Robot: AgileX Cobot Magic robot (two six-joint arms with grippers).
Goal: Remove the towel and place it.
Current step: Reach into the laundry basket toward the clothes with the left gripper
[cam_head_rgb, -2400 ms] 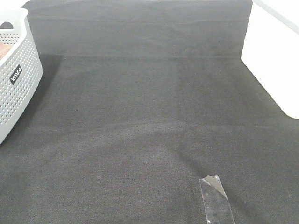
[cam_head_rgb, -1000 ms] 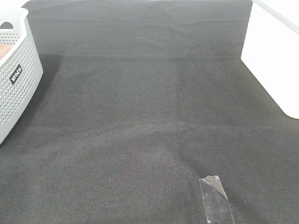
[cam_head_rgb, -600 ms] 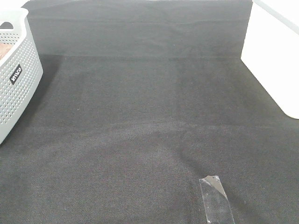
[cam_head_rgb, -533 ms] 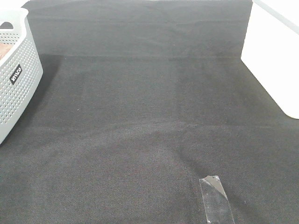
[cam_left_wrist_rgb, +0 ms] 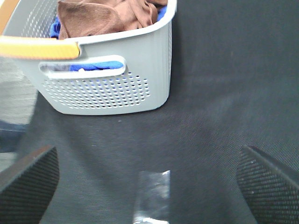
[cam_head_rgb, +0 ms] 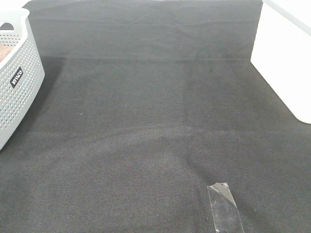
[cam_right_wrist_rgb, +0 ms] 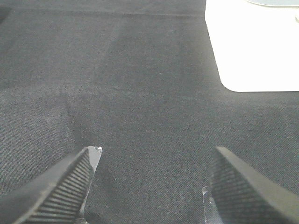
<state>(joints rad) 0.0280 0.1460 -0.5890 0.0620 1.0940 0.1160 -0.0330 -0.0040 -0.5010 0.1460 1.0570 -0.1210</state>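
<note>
The brown towel (cam_left_wrist_rgb: 107,16) lies crumpled inside the grey perforated basket (cam_left_wrist_rgb: 107,88), heaped above the rim on top of a blue cloth (cam_left_wrist_rgb: 100,65) that shows through the basket's handle slot. A yellow-orange bar (cam_left_wrist_rgb: 39,49) crosses the near corner of the basket; it may be a handle, but the view is too blurred to tell. The basket stands on the dark grey fabric table cover (cam_head_rgb: 155,121) at the far left of the high view, where only a sliver of brown shows inside it. The left gripper (cam_left_wrist_rgb: 147,149) hangs above the cover near the basket with its ribbed fingers spread wide and nothing between them, apart from both basket and towel. Below it a strip of clear tape (cam_left_wrist_rgb: 152,196) is stuck flat to the cover. The right gripper (cam_right_wrist_rgb: 156,149) is likewise spread and holds nothing, poised over bare cover well away from the basket, with a white bin (cam_right_wrist_rgb: 252,46) ahead of it. Neither arm appears in the high view.
</note>
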